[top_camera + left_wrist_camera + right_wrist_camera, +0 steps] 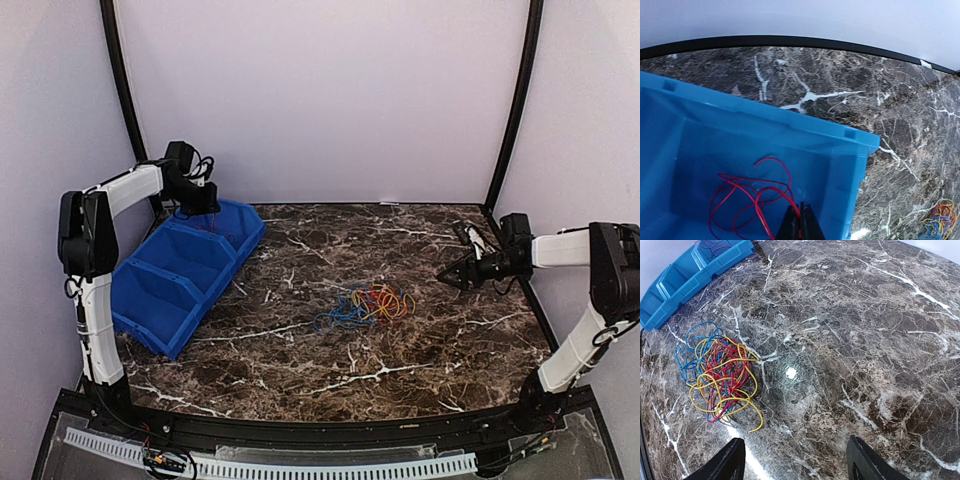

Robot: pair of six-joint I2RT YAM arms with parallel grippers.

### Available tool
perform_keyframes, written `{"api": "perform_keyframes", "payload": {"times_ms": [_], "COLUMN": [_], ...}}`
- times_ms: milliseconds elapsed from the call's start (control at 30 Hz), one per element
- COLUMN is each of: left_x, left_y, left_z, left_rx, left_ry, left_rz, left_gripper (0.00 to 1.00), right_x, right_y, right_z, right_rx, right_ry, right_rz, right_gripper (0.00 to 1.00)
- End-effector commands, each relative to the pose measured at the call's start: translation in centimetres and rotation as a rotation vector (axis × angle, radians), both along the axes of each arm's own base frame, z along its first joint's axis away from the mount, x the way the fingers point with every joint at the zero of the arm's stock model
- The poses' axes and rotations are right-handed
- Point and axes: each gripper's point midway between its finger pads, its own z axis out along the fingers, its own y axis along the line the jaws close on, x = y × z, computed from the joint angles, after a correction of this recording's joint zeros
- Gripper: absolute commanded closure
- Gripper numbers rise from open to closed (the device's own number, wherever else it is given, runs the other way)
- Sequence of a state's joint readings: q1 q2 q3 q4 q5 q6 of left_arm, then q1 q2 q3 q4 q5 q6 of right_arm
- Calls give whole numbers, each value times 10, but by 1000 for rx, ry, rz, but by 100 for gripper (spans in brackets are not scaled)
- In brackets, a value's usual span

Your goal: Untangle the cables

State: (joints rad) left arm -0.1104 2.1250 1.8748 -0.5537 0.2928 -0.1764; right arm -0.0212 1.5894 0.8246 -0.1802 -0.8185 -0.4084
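A tangle of blue, yellow and red cables (365, 303) lies mid-table (420, 350). A separate red cable (771, 159) coils in the far compartment of the blue bin (790, 120). The left gripper (801, 220) is closed at one of its strands, though a pinch cannot be confirmed. The right gripper (795, 447) hovers wide and empty near the tangle.

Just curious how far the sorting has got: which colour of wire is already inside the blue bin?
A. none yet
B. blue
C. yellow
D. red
D: the left wrist view shows a red cable looped inside the blue bin, while the tangle of blue, yellow and red cables lies out on the table.
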Motion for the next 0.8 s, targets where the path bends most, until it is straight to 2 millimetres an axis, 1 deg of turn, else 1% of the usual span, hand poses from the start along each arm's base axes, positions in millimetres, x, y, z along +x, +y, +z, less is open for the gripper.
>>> {"api": "perform_keyframes", "payload": {"times_ms": [0,67,133,200,233,300,333,367,400,433,467,500,533,567,600,633,667,700,733,767], "left_x": [-8,-7,-5,-4,-3,-1,-1,-1,-1,-3,-4,-8,-10,-16,-19,-26,-29,-42,-44,-54], "left_y": [34,36,40,47,49,52,57,58,60,62,64,65,65,65,61,59,47,40,21,8], "left_z": [4,4,3,5,7,21,31,43,52,67,75,91,97,116,120,139,141,149,160,170], "left_rx": [160,166,181,204,212,219,241,245,253,252,257,252,253,246,248,240,235,222,215,197], "left_ry": [38,44,60,71,68,53,39,19,1,-29,-45,-78,-91,-127,-145,-187,-209,-231,-291,-342], "left_rz": [89,99,119,154,168,188,211,218,229,238,247,253,255,259,250,246,211,179,124,85], "left_gripper": [100,100,96,84,74,64,62,57,55,54,53,52,52,51,51,51,51,51,51,51], "right_x": [7,7,7,7,7,7,8,8,8,7,7,6,5,4,3,2,0,-3,-7,-11], "right_y": [0,1,1,1,0,0,-1,-1,-2,-2,-2,-3,-3,-3,-3,-3,-3,-2,0,1], "right_z": [5,5,6,9,10,13,16,20,23,26,31,36,42,48,55,61,68,74,80,85], "right_rx": [5,7,7,6,4,-3,-7,-11,-15,-18,-23,-28,-33,-38,-42,-44,-43,-42,-40,-37], "right_ry": [-17,-15,-17,-27,-32,-42,-48,-57,-64,-74,-84,-95,-108,-118,-129,-135,-142,-144,-153,-160], "right_rz": [8,9,9,9,9,8,6,6,6,7,7,7,10,14,16,19,24,31,40,49], "right_gripper": [29,29,29,29,29,29,29,29,29,29,29,29,29,29,29,29,29,29,29,29]}}
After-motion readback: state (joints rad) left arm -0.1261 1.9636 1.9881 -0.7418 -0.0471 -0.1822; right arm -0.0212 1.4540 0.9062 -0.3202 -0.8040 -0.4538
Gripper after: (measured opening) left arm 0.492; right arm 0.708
